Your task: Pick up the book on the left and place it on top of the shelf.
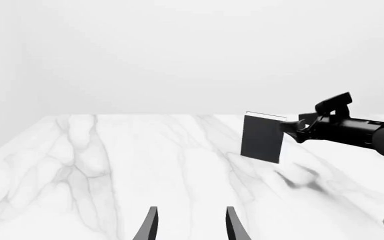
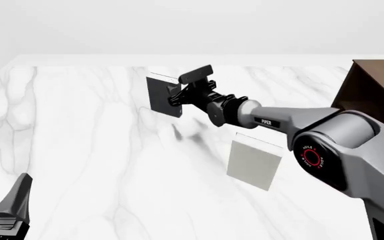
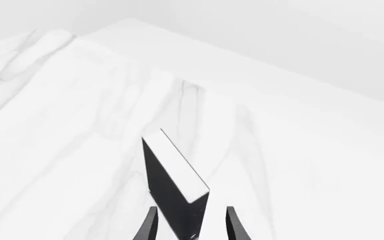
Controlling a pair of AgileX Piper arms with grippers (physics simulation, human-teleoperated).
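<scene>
Right claw [image 2: 172,95]: open around the book's edge, far from the shelf [image 2: 372,95].
Left claw [image 1: 190,226]: spread, holding nothing.
Book: probably stiff, light, smooth cover.

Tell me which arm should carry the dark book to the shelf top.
Right. The right gripper already sits open around the book's edge, and the shelf stands on that arm's side. The left gripper sits open and low, far from both.
</scene>
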